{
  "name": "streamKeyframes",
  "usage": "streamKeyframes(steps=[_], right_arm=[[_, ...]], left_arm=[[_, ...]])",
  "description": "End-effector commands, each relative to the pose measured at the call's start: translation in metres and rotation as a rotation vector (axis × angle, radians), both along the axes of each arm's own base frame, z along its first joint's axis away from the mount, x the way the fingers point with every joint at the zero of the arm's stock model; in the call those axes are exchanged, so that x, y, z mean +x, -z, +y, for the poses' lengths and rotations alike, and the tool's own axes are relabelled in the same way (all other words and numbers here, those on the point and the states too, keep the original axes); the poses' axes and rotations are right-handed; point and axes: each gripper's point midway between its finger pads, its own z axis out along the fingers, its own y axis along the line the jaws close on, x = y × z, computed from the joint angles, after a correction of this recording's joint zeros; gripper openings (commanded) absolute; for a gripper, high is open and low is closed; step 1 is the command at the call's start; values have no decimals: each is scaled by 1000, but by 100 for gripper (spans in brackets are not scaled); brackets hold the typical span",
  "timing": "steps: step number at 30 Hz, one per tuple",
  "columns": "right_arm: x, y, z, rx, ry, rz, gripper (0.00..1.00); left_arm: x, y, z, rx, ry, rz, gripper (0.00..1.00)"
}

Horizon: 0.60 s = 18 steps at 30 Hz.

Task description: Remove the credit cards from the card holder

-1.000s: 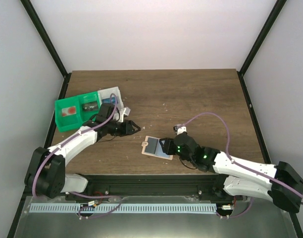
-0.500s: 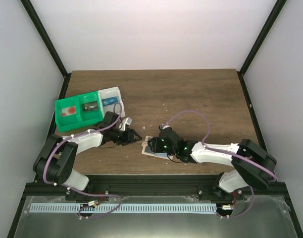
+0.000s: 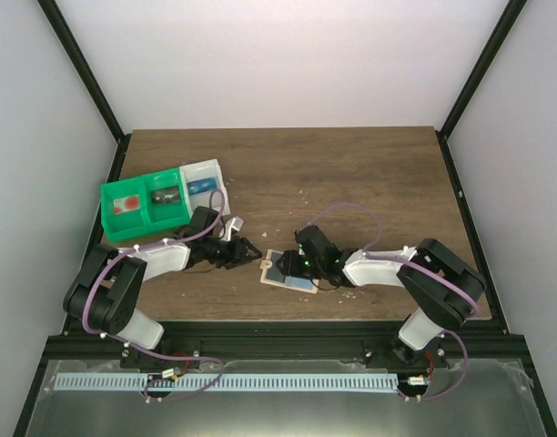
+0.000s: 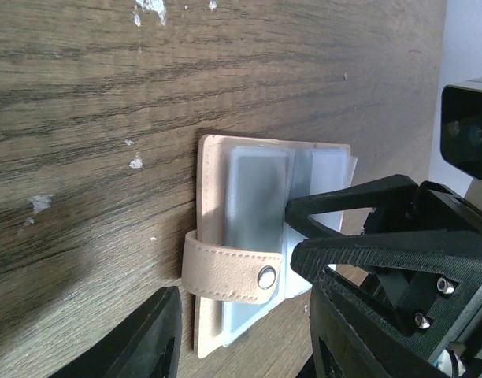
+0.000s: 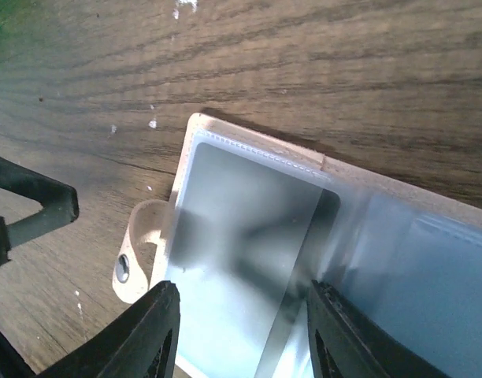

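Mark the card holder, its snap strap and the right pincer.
card holder (image 4: 210,189), left wrist view, on its tan left border.
snap strap (image 4: 229,270), left wrist view, on the middle of the strap.
right pincer (image 4: 291,233), left wrist view, midway between its black fingertips.

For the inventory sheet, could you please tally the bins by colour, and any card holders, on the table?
Green plastic bin: 1
White plastic bin: 1
Card holder: 1
Total: 3
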Motion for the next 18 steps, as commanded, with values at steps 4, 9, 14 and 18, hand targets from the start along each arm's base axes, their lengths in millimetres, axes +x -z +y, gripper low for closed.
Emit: streamKeyframes(steps=[4,9,14,18], right_arm=[[-3,13,-13,-108,-30,7,45],[0,12,-21,-152,-20,-29,44],[0,8,-18,-135,-41,-45,36],[2,2,-14,-107,-58,-84,31]], left_arm=[[0,-9,-8,-60,14,-8,47],[0,1,-9,-76,-5,23,45],[0,0,-11,-94,-9,32,42],[2,-16,-14,-136,-18,13,42]])
